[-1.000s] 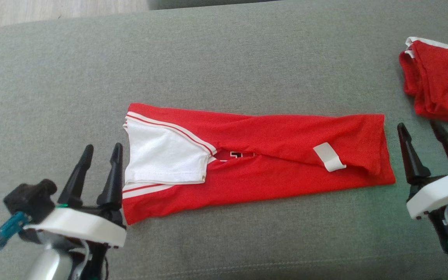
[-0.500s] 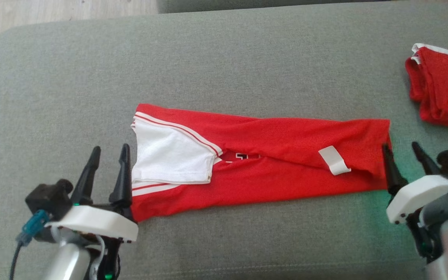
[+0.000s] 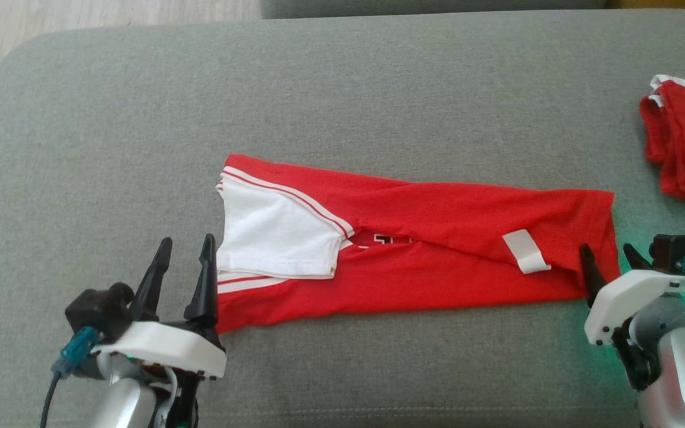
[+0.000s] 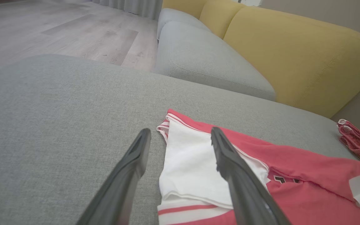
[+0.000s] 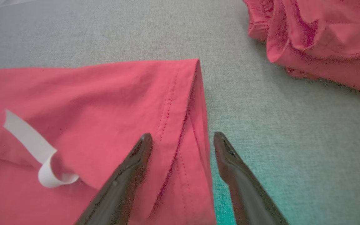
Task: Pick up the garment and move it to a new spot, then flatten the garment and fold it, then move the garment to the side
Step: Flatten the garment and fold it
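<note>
My left gripper (image 3: 187, 239) and right gripper (image 3: 606, 247) stand open at each end of the red-and-white fabric garment (image 3: 437, 208), lying left-right; black print (image 3: 385, 239) illegible.

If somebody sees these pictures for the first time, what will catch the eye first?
The long red garment, folded into a strip with a white part at its left end, lies across the middle of the grey cushion. The left gripper and the right gripper stand at its two ends, jaws open. A second red bundle lies at the far right.
</note>
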You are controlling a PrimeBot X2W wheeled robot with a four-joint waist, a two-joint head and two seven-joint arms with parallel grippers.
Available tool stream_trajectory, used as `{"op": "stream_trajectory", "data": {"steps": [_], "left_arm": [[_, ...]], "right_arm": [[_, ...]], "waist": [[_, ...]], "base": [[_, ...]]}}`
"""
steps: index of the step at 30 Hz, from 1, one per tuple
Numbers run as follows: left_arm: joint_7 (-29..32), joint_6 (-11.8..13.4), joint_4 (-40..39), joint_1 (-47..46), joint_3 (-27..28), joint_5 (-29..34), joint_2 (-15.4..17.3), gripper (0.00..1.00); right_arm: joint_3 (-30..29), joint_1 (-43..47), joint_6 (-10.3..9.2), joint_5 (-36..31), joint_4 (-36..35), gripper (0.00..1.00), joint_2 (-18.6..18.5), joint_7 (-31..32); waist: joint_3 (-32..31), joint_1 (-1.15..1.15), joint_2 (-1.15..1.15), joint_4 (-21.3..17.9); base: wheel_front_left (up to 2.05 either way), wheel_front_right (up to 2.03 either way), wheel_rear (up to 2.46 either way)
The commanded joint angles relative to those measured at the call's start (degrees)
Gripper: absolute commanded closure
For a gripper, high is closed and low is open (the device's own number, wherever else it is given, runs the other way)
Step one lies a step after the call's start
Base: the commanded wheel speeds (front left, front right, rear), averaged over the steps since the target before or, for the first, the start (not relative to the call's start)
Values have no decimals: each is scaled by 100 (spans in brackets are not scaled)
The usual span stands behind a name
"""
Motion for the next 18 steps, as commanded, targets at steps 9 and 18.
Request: {"op": "stream_trajectory", "data": {"steps": [9,18], "left_arm": [[-71,-119,-64,-263,354,149,-94,0],[-71,-198,-18,-277,448,281,-182,0]], "right_arm": [[-59,-451,37,-226,612,19,73,169],[235,-669,37,-8,811,100,24,-48]], "waist": [[62,0,0,73],[55,0,0,18]], "base": [[0,0,0],[0,0,0]]}}
